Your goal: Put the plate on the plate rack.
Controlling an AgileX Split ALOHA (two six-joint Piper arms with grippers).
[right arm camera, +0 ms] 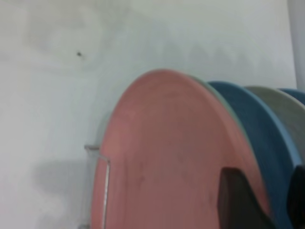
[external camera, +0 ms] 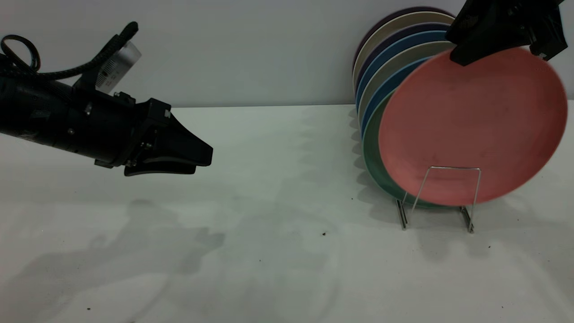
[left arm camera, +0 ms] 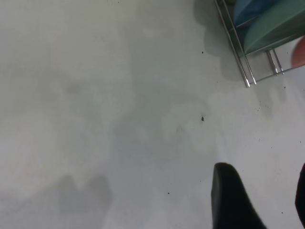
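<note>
My right gripper is opening to let go of the salmon-pink plate at its top rim at the far right. The plate is nearly upright, its lower edge down behind the front loop of the silver wire plate rack. In the right wrist view the pink plate runs between the fingers of the right gripper, beside a rack wire. My left gripper hovers open above the table at the left, holding nothing. Its wrist view shows the left gripper with bare table between the fingers and the rack's end farther off.
Several plates stand in the rack behind the pink one: a mint-green plate right behind it, then blue plates and grey ones toward the wall. The white table stretches between the two arms, with a few dark specks.
</note>
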